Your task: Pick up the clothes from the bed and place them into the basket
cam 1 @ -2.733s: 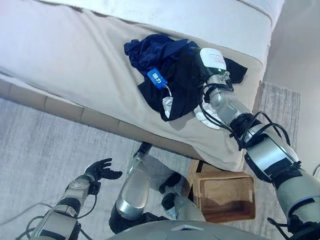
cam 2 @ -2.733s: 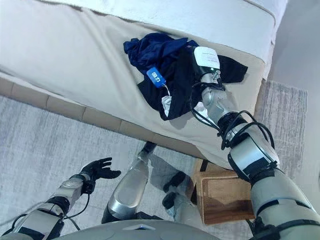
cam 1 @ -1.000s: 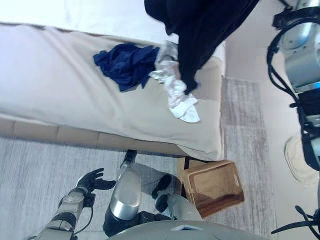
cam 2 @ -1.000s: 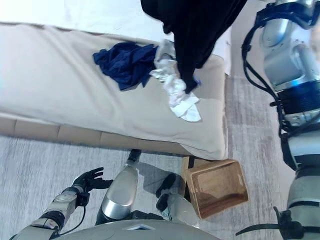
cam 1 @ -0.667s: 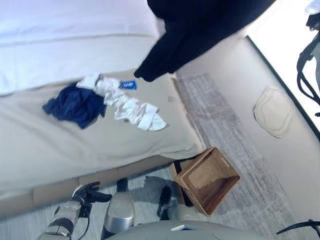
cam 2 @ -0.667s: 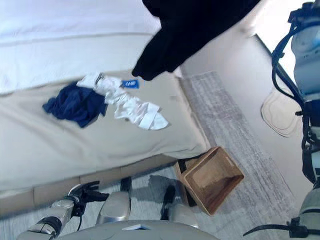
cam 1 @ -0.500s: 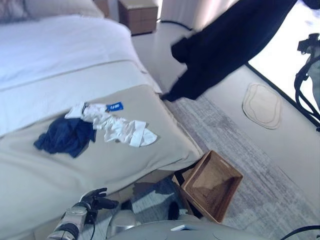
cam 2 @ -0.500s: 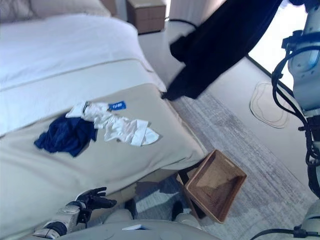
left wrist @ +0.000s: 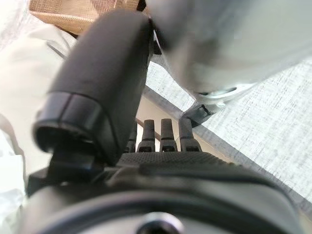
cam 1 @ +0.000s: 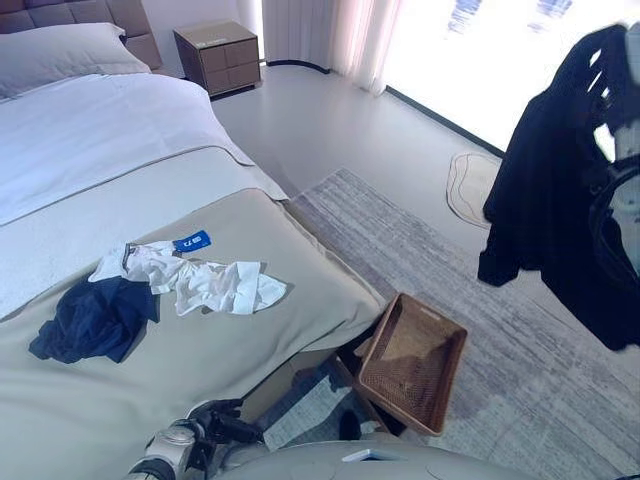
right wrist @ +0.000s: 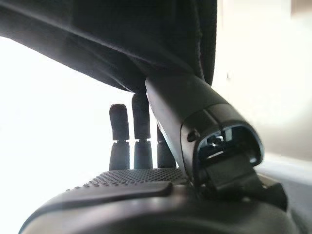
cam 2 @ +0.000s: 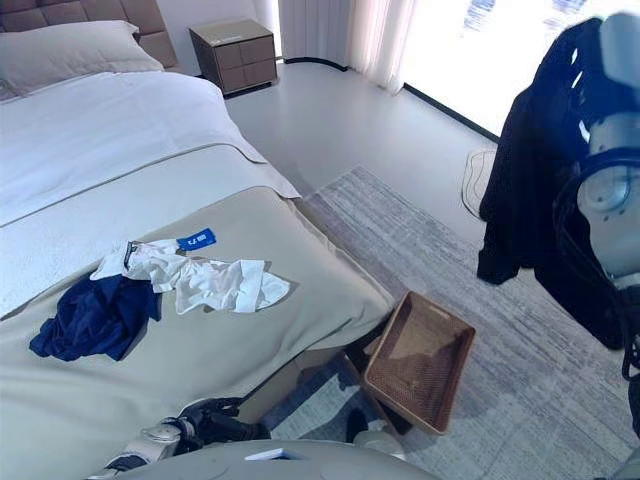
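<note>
Wicker brown, the basket point(cam 1: 412, 362) sits on the grey rug point(cam 1: 520, 330) just off the corner of the bed point(cam 1: 150, 330), upright so its open side faces up, and nothing lies inside it. High at the right, a black garment point(cam 1: 555, 220) hangs in the air from the right arm, well above the rug and off to one side of the basket. In the right wrist view the right hand point(right wrist: 146, 146) shows its fingers reaching up into the dark cloth, the thumb alongside; whether they are closed on it I cannot tell.

On the beige bedcover two more pieces remain: a navy garment point(cam 1: 90, 318) in a crumpled heap, and touching it a white garment point(cam 1: 200, 282) stretched out toward the bed's corner. A small blue tag point(cam 1: 192, 241) with white print, too small to read, lies at the white one's edge.

Low beside the bed, the left hand point(cam 2: 215, 420) holds nothing, its fingers straight in its wrist view. A wooden nightstand point(cam 1: 217, 55) stands by the far wall, with pale curtains point(cam 1: 330, 35) next to it
</note>
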Controlling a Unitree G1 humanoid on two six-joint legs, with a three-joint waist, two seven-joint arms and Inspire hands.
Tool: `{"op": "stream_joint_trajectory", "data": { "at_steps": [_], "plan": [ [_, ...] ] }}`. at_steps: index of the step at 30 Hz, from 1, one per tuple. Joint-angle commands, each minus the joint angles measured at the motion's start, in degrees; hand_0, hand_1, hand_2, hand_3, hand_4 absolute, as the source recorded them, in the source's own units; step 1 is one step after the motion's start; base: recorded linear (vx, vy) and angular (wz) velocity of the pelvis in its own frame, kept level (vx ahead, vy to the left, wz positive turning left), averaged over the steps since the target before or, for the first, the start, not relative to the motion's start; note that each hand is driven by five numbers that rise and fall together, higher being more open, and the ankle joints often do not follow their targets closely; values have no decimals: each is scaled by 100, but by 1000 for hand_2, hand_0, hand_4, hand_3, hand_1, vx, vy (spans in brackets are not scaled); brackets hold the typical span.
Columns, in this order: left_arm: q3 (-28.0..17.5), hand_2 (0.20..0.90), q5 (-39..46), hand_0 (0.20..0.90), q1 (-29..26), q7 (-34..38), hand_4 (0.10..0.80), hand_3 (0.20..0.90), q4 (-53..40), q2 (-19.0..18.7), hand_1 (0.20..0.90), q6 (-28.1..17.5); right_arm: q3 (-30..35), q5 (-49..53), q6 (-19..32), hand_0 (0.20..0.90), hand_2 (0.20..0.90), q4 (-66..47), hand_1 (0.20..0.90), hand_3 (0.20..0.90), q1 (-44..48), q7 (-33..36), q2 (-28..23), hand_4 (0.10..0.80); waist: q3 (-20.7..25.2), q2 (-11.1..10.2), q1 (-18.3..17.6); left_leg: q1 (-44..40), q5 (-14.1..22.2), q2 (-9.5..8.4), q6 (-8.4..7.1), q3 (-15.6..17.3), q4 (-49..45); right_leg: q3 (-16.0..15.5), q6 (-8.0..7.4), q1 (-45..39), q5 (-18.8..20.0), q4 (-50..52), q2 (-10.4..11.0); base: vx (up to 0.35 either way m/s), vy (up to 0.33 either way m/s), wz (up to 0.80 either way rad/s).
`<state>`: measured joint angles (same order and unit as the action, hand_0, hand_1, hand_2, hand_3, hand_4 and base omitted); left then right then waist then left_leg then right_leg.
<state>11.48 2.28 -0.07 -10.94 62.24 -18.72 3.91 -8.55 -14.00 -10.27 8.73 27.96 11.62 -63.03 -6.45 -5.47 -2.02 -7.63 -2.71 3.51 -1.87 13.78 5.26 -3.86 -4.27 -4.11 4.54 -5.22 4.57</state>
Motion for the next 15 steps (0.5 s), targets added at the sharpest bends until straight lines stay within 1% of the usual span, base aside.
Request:
{"op": "stream_joint_trajectory", "data": {
  "at_steps": [1, 3, 6, 9, 12, 15],
  "plan": [
    [293, 900, -135, 900, -130, 32, 800, 900, 396, -284, 900, -87, 650, -507, 143, 300, 300, -81, 300, 200, 496, -33, -71, 100, 108, 139, 89, 77, 772, -207, 225, -350, -196, -445, -73, 93, -601, 489, -58, -154, -132, -16],
    [380, 900, 33, 900, -298, 88, 800, 900, 304, -320, 900, -117, 540, -628, 56, 300, 300, 22, 300, 200, 517, -101, -28, 100, -115, 226, 30, 310, 700, -178, 206, -384, -232, -433, -43, 360, -606, 594, -58, -251, -119, -15],
    [483, 900, 206, 900, -541, 149, 800, 900, 196, -314, 900, -230, 371, -770, -15, 300, 300, 170, 300, 200, 613, -1, 75, 100, -452, 356, -57, 596, 598, -167, 184, -441, -247, -412, 7, 659, -605, 686, -73, -273, -91, -5],
    [649, 900, 420, 900, -795, 235, 800, 900, -137, -290, 900, -351, 218, -848, -162, 300, 300, 338, 300, 200, 689, 90, 222, 100, -886, 539, -165, 943, 456, -181, 154, -474, -268, -368, 70, 1019, -562, 769, -88, -278, -59, -2],
    [644, 900, 577, 900, -912, 282, 800, 900, -419, -249, 900, -436, 171, -904, -312, 300, 300, 387, 300, 200, 683, 73, 333, 100, -1196, 689, -211, 1156, 363, -195, 100, -457, -281, -419, 109, 1236, -534, 826, -81, -168, -29, -9],
    [652, 900, 682, 900, -923, 283, 800, 900, -678, -211, 900, -472, 202, -1063, -521, 300, 300, 421, 300, 200, 597, -232, 439, 100, -1391, 857, -243, 1284, 290, -211, 33, -447, -277, -470, 133, 1386, -546, 884, -57, -94, 6, -14]
  ]
}}
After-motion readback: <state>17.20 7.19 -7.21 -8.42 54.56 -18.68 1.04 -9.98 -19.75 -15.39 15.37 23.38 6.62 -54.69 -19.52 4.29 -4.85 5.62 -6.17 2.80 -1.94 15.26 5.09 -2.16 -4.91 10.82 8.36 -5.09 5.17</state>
